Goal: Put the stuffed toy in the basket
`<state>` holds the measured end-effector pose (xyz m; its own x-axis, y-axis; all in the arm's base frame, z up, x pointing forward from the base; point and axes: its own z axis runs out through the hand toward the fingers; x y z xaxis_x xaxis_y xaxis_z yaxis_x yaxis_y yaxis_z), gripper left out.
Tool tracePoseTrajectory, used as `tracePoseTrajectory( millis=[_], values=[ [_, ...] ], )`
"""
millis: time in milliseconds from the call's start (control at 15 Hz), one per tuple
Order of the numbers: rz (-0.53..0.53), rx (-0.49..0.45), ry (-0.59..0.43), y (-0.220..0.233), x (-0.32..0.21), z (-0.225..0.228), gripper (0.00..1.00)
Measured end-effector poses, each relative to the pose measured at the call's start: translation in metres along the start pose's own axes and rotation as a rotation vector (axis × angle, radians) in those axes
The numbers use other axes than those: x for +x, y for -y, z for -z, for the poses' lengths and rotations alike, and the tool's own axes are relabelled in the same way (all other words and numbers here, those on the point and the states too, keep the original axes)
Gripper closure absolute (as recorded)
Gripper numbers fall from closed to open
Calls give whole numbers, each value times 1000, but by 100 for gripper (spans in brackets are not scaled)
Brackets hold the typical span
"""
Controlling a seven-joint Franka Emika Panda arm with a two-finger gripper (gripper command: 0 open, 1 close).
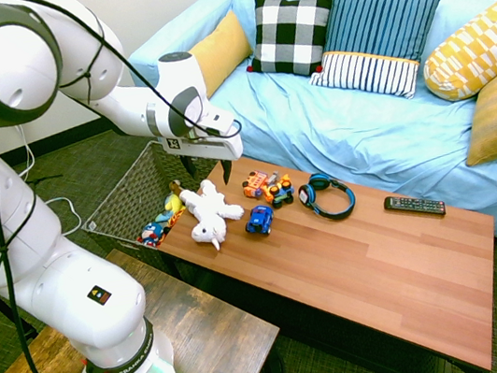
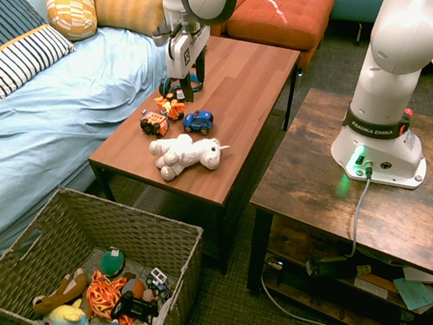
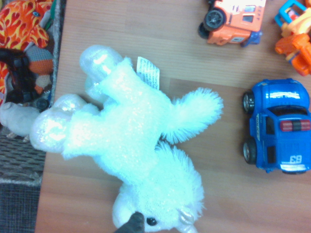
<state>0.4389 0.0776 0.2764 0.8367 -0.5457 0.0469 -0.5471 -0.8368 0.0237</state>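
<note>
Hovering above the worktop (image 1: 363, 253), the pincer (image 1: 206, 168) had its fingers spread and empty, the stuffed toy (image 1: 210, 214) lying just below near the edge facing the basket (image 1: 128, 201). From the opposite side, the stuffed toy (image 2: 186, 153) lay nearer that end than the pincer (image 2: 196, 75). Close up, the stuffed toy (image 3: 131, 141) lay beside a blue car (image 3: 278, 126).

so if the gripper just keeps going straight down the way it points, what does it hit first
Most likely the stuffed toy: the wrist view looks straight onto it. In the exterior views the gripper hangs above the wooden table near it, though depth is unclear.
</note>
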Motion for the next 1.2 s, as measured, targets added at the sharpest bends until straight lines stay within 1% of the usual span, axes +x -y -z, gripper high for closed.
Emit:
tracePoseTrajectory(
  millis=[133,400,600,867,1067,1200],
  values=[
    [23,10,-7,8,-3,-14,0],
    [83,37,-40,34,-24,-19,0],
    [106,30,-47,44,-42,-44,0],
    [160,-29,-57,43,-64,-85,0],
    [165,-58,-66,32,-59,-101,0],
    [168,-58,-66,28,-55,-108,0]
  ],
)
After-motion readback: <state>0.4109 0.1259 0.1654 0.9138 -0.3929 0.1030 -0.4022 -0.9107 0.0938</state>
